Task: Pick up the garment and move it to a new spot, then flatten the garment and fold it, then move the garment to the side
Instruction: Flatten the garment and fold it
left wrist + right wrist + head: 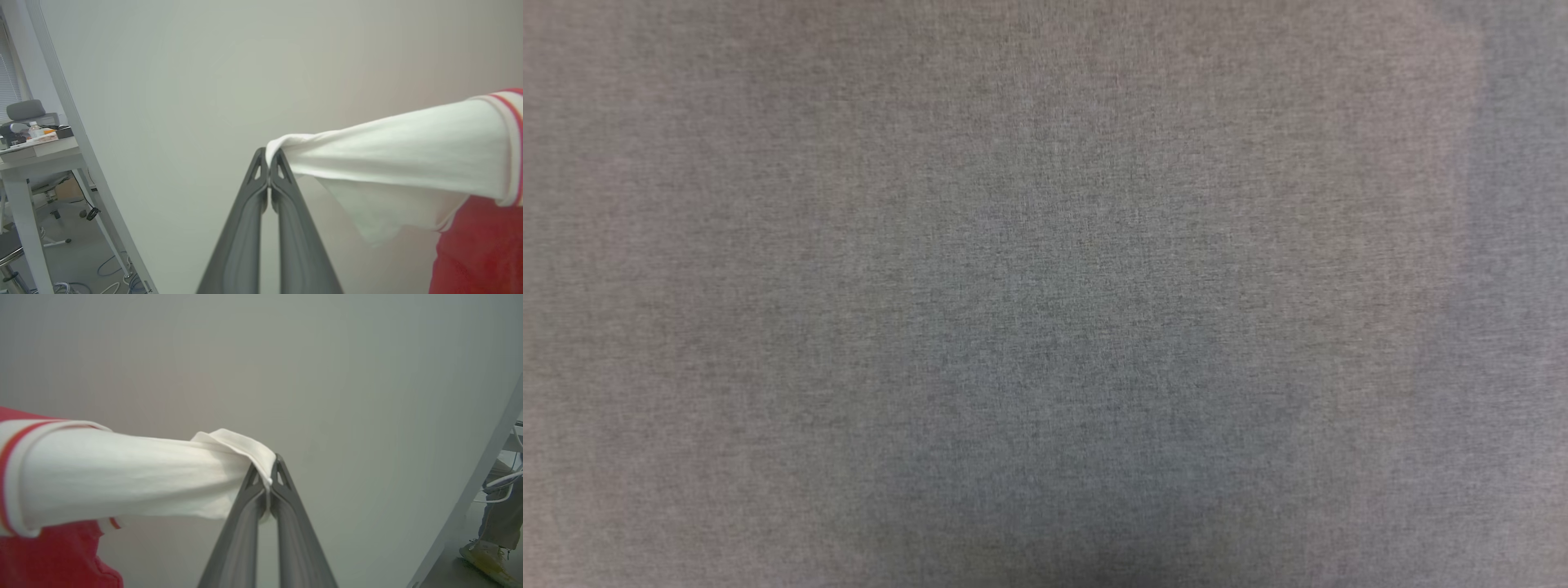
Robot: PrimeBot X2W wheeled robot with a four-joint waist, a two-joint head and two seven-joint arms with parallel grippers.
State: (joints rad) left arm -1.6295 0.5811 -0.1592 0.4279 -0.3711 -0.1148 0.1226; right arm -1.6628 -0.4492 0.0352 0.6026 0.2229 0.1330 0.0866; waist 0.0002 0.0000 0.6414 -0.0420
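Now red garment point(408, 155) taut, white sleeves clamped in L claw point(269, 158), R claw point(269, 467).

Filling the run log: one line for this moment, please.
left gripper: shut on garment sleeve | right gripper: shut on other sleeve | garment: stretched between them

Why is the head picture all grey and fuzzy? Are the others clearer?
Head view: plain grey woven surface, soft, with a dark shadow at bottom middle. Left wrist view: sharper, left tool and garment crisp, red part blurry. Right wrist view: even light, no glare, right tool crisp.
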